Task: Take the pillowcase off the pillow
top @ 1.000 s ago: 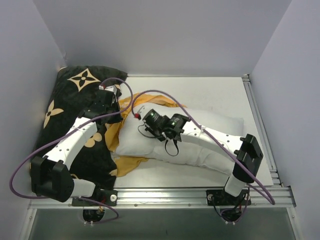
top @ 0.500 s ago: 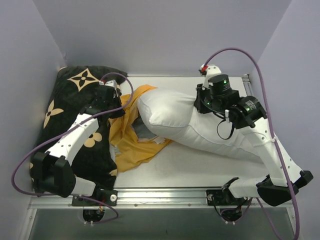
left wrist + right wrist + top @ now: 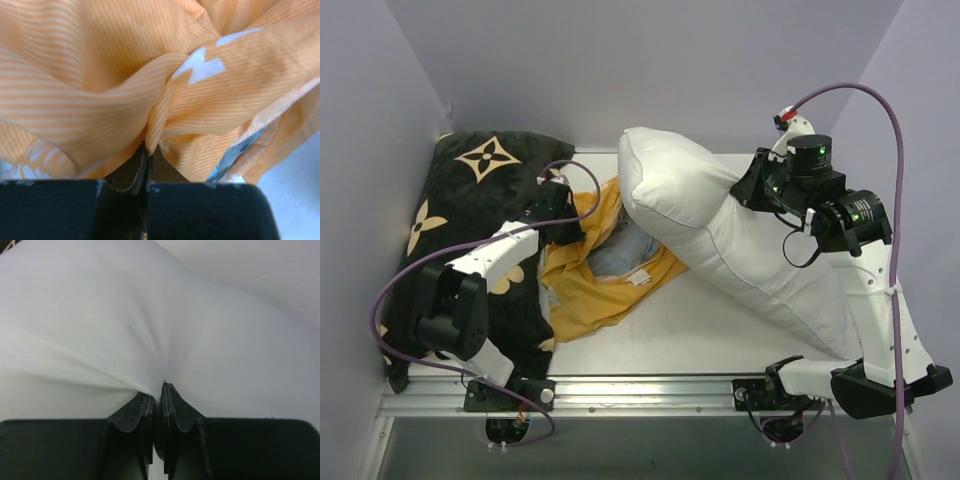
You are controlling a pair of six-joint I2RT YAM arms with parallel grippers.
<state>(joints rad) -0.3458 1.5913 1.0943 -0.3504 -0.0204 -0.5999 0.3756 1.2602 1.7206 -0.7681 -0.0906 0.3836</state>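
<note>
I've pulled the plain white stuffed pillow point(image 3: 720, 240) free, right gripper point(image 3: 161, 386) clenched on it. My left gripper point(image 3: 148, 150) pinches the orange-yellow fabric pillowcase point(image 3: 590, 295), centre-left.

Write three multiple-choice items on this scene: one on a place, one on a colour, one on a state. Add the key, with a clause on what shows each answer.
1. Where does the pillowcase lie?
A. Left of the pillow, between it and the black cushion
B. Right of the pillow
C. Drawn fully over the pillow

2. Which colour covers most of the pillowcase's visible surface?
A. Green
B. Orange-yellow
C. Red

3. What state is the right gripper in?
A. Open above the table
B. Shut on the pillow
C. Shut on the pillowcase

Key:
1 A, the top view shows the crumpled cover between the cushion and the bare white pillow.
2 B, orange-yellow fabric fills the left wrist view, with only small blue and white patches.
3 B, the right wrist view shows the jaws closed on a pinch of plain white fabric.
</note>
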